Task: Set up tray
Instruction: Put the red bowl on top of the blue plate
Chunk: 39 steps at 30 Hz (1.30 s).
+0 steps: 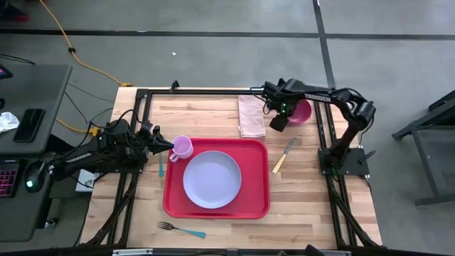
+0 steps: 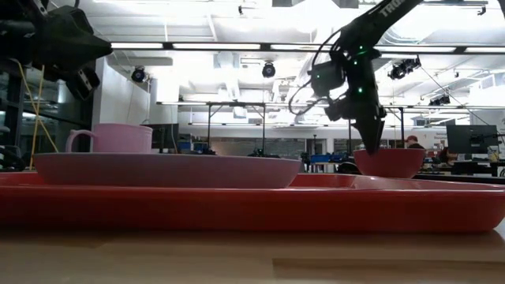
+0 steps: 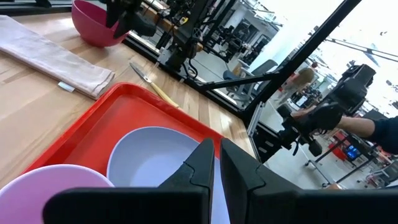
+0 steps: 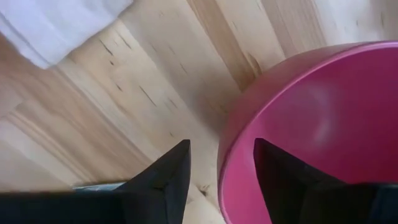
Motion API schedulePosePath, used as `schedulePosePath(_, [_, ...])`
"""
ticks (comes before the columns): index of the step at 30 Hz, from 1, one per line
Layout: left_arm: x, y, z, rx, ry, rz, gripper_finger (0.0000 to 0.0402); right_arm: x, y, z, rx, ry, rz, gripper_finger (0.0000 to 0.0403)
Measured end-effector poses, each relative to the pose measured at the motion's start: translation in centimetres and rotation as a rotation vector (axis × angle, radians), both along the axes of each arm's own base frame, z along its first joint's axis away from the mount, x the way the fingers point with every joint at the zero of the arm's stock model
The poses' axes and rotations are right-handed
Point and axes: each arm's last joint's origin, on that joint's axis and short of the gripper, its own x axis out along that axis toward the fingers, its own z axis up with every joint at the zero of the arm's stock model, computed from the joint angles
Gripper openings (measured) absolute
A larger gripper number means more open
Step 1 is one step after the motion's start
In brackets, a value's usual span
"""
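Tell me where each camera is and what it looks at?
High: overhead, facing down; both arms, red tray.
Low: at tabletop, looking across the tray; arms hang in from above.
Left wrist: past the left gripper over the tray.
Right wrist: right gripper straddling the pink bowl's rim.
Shared: high and low both show the bowl.

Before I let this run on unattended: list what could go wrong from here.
1. The right gripper stands open astride the rim of the magenta bowl; a shallow bite there may tip or drop it on lifting.
2. The left gripper is well above the pink mug, which sits at the edge of the red tray; a nudge could tip it off.
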Motion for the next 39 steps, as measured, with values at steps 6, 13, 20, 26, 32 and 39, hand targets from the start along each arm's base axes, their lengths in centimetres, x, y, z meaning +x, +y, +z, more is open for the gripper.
schedulePosePath(6, [0.0,0.0,0.0,0.0,0.0,0.0,0.0058,0.14,-0.25,-0.37,-0.035,0.027,0.002,0.0136])
schedulePosePath(13, [0.0,0.0,0.0,0.0,0.0,0.0,0.0058,0.12,-0.37,-0.35,-0.071,0.046,0.004,0.0091])
schedulePosePath(20, [0.0,0.0,0.0,0.001,0.0,0.0,0.0058,0.14,-0.37,-0.36,-0.055,0.033,0.001,0.0031])
schedulePosePath(26, [0.0,0.0,-0.01,0.001,0.001,0.0,0.0058,0.01,-0.52,-0.38,-0.033,0.013,-0.03,0.0004])
schedulePosePath(32, [0.0,0.0,-0.01,0.001,0.001,0.0,0.0058,-0.06,-0.57,-0.36,-0.054,0.026,-0.059,0.0002])
schedulePosePath(39, [0.0,0.0,-0.01,0.006,0.0,-0.001,0.0058,0.02,-0.15,-0.33,-0.072,0.063,-0.04,0.0001])
